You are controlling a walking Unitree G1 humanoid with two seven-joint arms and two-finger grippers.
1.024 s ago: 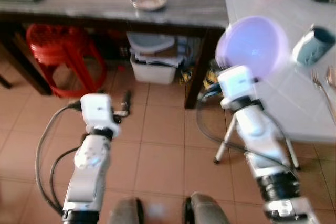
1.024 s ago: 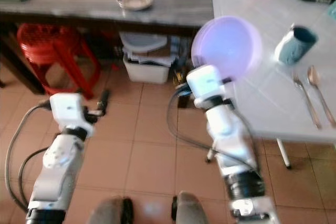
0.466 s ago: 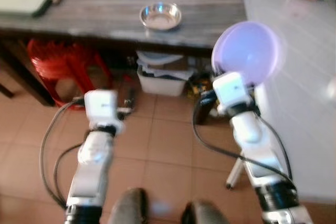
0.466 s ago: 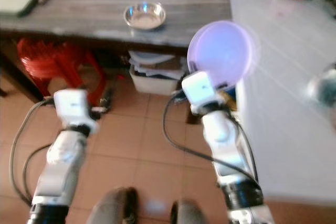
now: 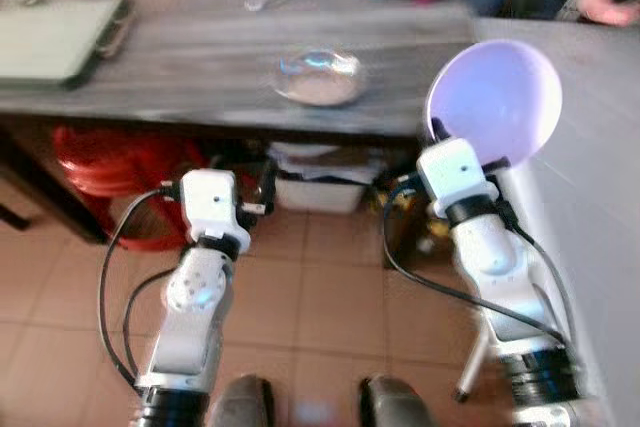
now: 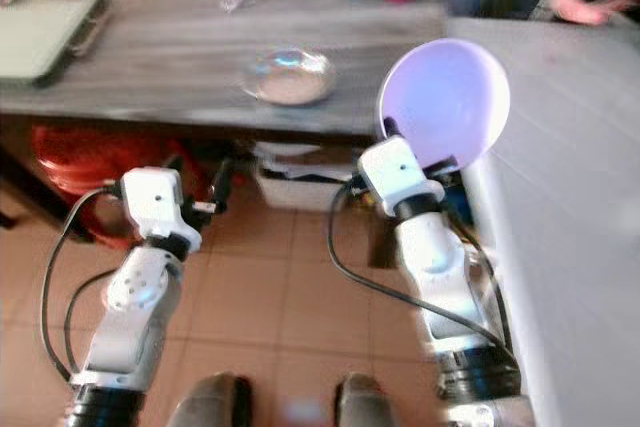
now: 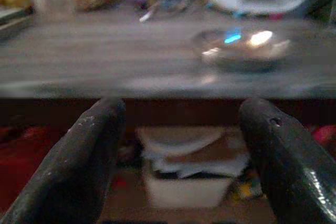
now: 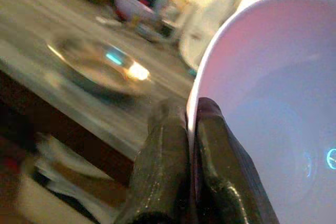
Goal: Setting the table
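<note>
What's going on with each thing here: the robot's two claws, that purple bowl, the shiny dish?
Right gripper: shut on the purple bowl's rim.
Purple bowl: held up in the air, tilted on edge, looks empty.
Left gripper: open, holding nothing, pointed at the wooden table.
Metal dish: resting upright on the wooden table, untouched.

Terracotta tile floor (image 5: 320,297) beneath a dark wooden table (image 5: 180,77)

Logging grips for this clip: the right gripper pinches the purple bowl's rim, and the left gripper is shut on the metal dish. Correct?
Half right. The right gripper does pinch the purple bowl by its rim, but the left wrist view shows the left gripper open and empty; the metal dish lies on the wooden table.
</note>
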